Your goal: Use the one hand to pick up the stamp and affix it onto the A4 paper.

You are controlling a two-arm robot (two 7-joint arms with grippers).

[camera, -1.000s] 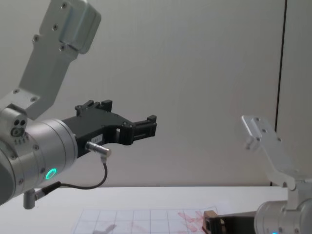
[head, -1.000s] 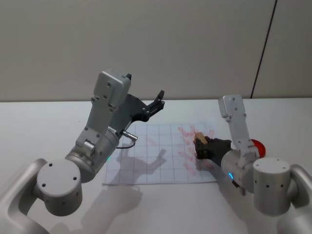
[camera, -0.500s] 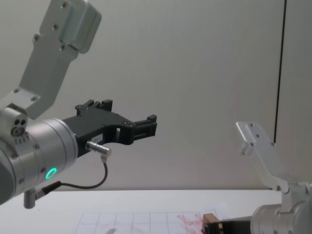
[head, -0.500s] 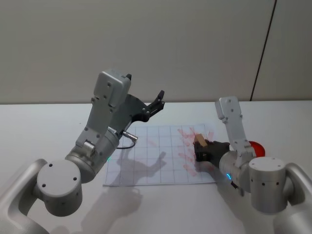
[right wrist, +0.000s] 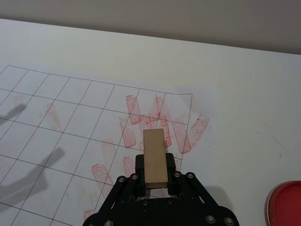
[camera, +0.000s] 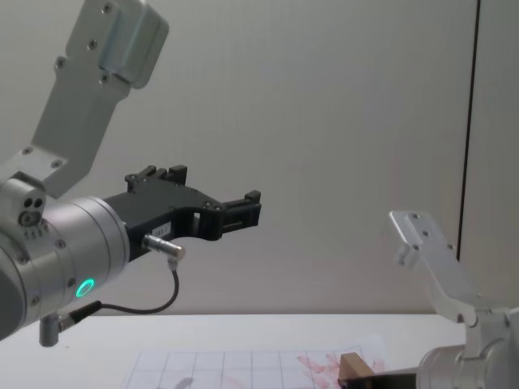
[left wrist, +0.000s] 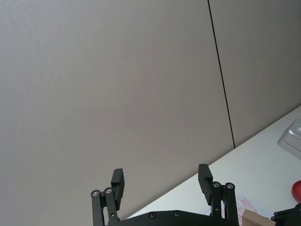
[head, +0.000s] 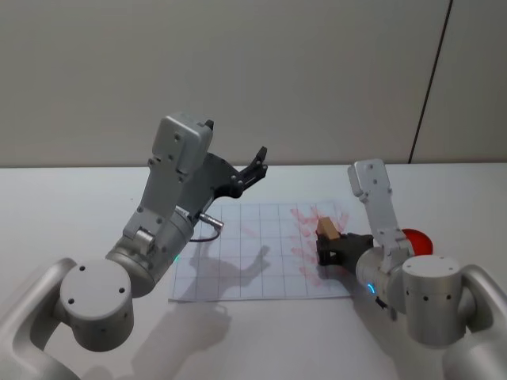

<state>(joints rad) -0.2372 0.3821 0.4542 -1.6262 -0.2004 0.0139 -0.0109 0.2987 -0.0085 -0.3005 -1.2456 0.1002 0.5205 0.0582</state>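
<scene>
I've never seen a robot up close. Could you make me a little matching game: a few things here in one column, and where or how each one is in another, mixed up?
Things:
1. stamp
2. paper
3. pad
4. left jaws

States:
A. red, on the table beside the paper
B. open, raised in the air, holding nothing
C. gripped by the right jaws, over the red marks
D. flat on the table, printed with a grid

Pairs: 1-C, 2-D, 3-A, 4-B
</scene>
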